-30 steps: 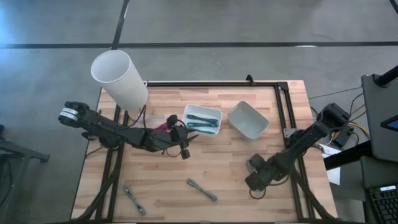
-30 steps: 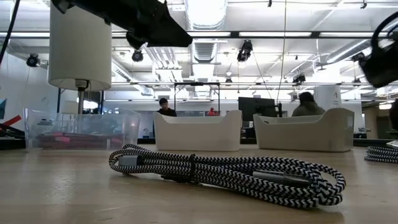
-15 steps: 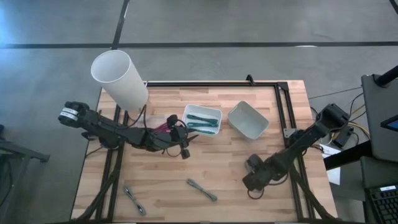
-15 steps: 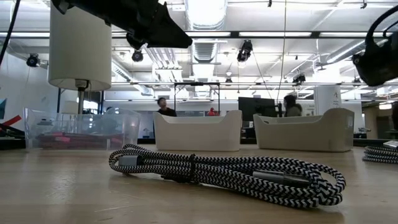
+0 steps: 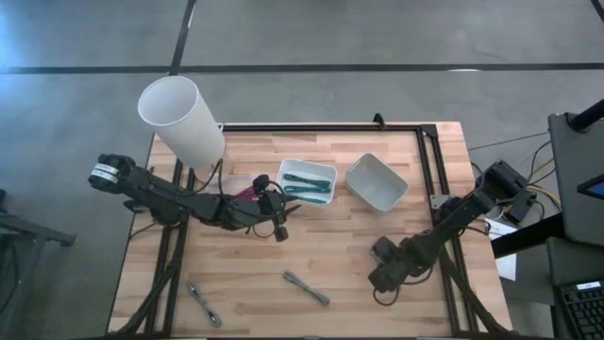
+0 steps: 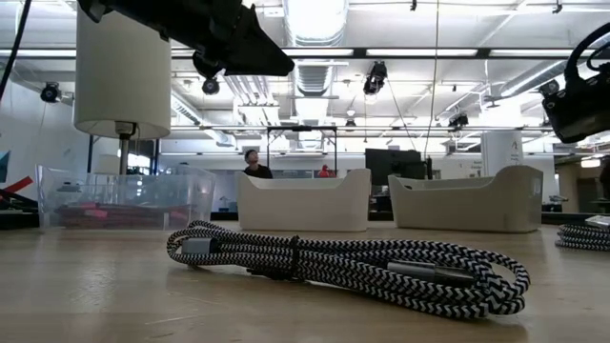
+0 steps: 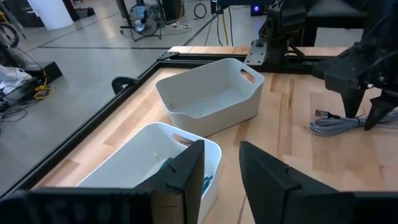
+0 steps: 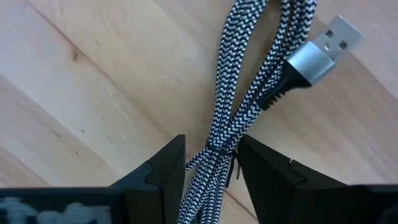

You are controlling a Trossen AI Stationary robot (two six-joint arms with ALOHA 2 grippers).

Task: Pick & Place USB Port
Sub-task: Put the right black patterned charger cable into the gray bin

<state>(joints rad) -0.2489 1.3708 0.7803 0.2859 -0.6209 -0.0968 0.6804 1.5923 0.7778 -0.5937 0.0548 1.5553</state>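
A black-and-white braided USB cable bundle [image 8: 239,106] lies flat on the wooden table, its silver plug [image 8: 324,42] pointing away from the bundle. My right gripper [image 8: 210,148] hovers over it, open, with one finger on each side of the bundle, touching nothing. In the high view this gripper [image 5: 382,274] is at the table's near right. Its fingers are low, close to the table. My left gripper [image 7: 221,152] is open and waits in mid-air near the table's middle [image 5: 278,227], beside the bins.
Two more braided cables lie near the front edge [image 5: 307,288] [image 5: 203,302]. At the far side, a white bin holding teal cables [image 5: 307,182] sits next to an empty white bin [image 5: 376,182]. A clear bin [image 6: 119,198] is behind the left arm, and a white cylinder [image 5: 181,118] stands at the far left corner.
My right gripper has shifted slightly toward the table's left and dipped a little lower over its cable. The cables and the bins have stayed where they were.
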